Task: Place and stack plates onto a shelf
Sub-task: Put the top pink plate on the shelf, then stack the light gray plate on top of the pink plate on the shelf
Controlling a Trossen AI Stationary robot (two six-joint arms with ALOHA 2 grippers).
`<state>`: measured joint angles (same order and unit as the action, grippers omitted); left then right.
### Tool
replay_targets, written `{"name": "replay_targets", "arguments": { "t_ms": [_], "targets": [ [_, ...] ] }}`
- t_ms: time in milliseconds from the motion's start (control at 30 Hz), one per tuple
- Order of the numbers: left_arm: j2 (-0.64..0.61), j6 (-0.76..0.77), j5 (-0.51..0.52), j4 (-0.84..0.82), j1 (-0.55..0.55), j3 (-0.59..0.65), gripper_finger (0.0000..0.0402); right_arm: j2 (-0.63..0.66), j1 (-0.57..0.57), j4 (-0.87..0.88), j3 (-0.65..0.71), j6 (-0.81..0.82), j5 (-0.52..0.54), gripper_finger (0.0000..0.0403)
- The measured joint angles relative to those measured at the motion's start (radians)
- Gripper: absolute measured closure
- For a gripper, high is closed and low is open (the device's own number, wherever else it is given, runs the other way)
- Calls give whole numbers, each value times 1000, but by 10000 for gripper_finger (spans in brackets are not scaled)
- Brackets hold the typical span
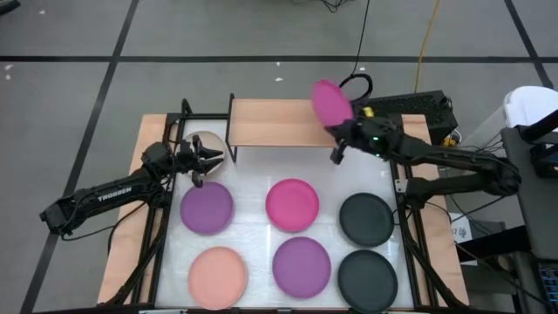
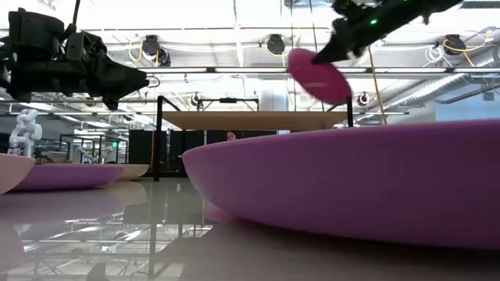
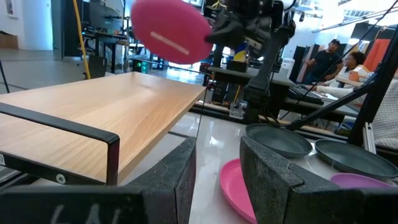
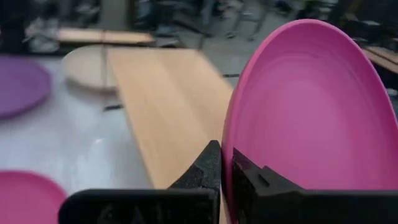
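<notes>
Your round magenta pink matte plate (image 1: pixel 331 102) is tilted in the air above the right end of the low light-wood shelf (image 1: pixel 270 122), its rim pinched by the right gripper (image 4: pixel 225 163). The board below that gripper looks bare. The left gripper (image 1: pixel 209 157) hovers released near the shelf's left end, beside a cream plate (image 1: pixel 202 139) that is partly hidden.

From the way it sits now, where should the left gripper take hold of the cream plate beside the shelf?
Probably at the rim. The cream plate lies flat on the table, shallow, with the shelf close on one side. The left gripper hovers part open well above it, so coming down from above onto the edge facing away from the shelf, one finger inside and one outside, looks cleanest.
</notes>
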<state>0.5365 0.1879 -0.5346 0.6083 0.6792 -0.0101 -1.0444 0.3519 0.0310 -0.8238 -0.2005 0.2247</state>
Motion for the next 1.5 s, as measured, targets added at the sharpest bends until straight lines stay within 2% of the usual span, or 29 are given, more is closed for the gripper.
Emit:
{"name": "replay_targets", "arguments": {
  "t_ms": [100, 267, 567, 933, 1167, 1267, 1400, 1500],
  "targets": [
    [0, 0, 0, 0, 0, 0, 273, -95, -10, -14, -36, -60, -44, 403],
    [0, 0, 0, 0, 0, 0, 273, -215, -46, -18, -56, -152, -44, 403],
    [0, 0, 0, 0, 0, 0, 273, -304, -46, 2, -59, -159, -41, 400],
    [0, 0, 0, 0, 0, 0, 273, -309, -46, -21, -59, -129, -47, 305],
    [0, 0, 0, 0, 0, 0, 273, -213, -73, -77, -58, -126, -49, 262],
    [0, 0, 0, 0, 0, 0, 273, -143, -85, -85, -55, -125, -78, 259],
    [0, 0, 0, 0, 0, 0, 273, -38, -102, -83, -30, -112, -170, 263],
    [0, 0, 0, 0, 0, 0, 273, 41, -128, -83, 10, -102, -177, 267]
  ]
}}
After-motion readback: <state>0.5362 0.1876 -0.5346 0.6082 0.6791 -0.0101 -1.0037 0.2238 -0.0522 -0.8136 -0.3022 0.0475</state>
